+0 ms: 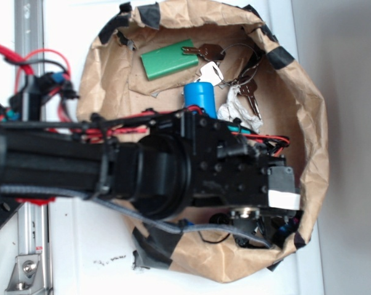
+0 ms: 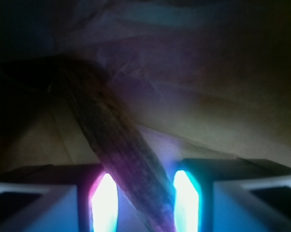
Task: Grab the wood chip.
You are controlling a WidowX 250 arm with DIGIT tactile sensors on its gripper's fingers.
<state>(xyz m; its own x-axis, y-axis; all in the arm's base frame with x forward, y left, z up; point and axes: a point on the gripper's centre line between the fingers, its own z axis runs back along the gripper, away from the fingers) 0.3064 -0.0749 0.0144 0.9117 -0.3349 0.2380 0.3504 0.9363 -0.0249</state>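
Jaws parted and lit from within, the WidowX gripper (image 2: 145,203) straddles the near end of the wood chip (image 2: 111,145) in the wrist view, with glowing pads (image 2: 104,203) on either side of the dark, grained strip. The chip runs diagonally from between the pads up and to the left across the brown paper floor. Its near end sits closer to the right pad, possibly brushing it, while a lit gap shows between the chip and the left pad; nothing is clamped yet.

The step in hand appears to be the closing squeeze. To do it well, the gripper would likely want to shift slightly so the chip sits midway between the pads, then close slowly and evenly. Because the chip lies at an angle to the jaws, a fast pinch could twist it or flick it out sideways. Only the end is bracketed, so the long free part may sag or swing on lifting; a firm grip before any rise seems wise.

From the exterior view, the black arm (image 1: 142,166) reaches across the paper-lined bowl (image 1: 314,153) and hides both the gripper tips and the chip beneath it. Further back in the bowl, well apart from the work, lie a green block (image 1: 168,60), a blue cylinder (image 1: 200,98), a crumpled white scrap (image 1: 234,110) and keys (image 1: 210,51) on a ring.
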